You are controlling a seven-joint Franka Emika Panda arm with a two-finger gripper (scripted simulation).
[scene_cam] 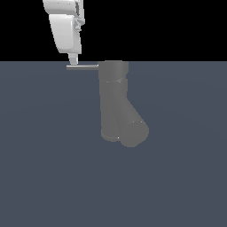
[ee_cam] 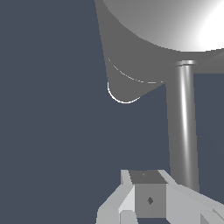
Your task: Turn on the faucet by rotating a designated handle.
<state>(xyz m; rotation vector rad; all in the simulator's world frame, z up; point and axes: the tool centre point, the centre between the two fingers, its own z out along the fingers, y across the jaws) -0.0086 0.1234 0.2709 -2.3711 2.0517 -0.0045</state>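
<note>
The pincer point(ee_cam: 148, 199) fills the near edge of the wrist view, its pale fingers point(ee_cam: 114, 205) pressed around a grey block with no gap between them, so it reads as closed on nothing. Just beside it runs the handle point(ee_cam: 183, 127), a slim light-grey rod seen lengthwise, its far end meeting the faucet point(ee_cam: 144, 43), whose broad rounded top looms bright overhead. This close view does not settle whether fingertip and rod touch.

The exterior view supplies the layout the wrist camera lacks. There the handle point(scene_cam: 82, 67) lies level, its long axis horizontal, pointing from the top of the upright cylinder toward the exterior view's left. The faucet point(scene_cam: 114, 99) stands upright near the middle of the dull blue-grey desk point(scene_cam: 44, 155), a thick round-ended spout point(scene_cam: 133, 128) branching diagonally down toward the exterior view's right, giving a Y shape. The pincer point(scene_cam: 73, 58) comes down from above on the white arm point(scene_cam: 65, 29), its tip at the handle's free end, just above or against the rod; the jaws cannot be made out from this angle.
</note>
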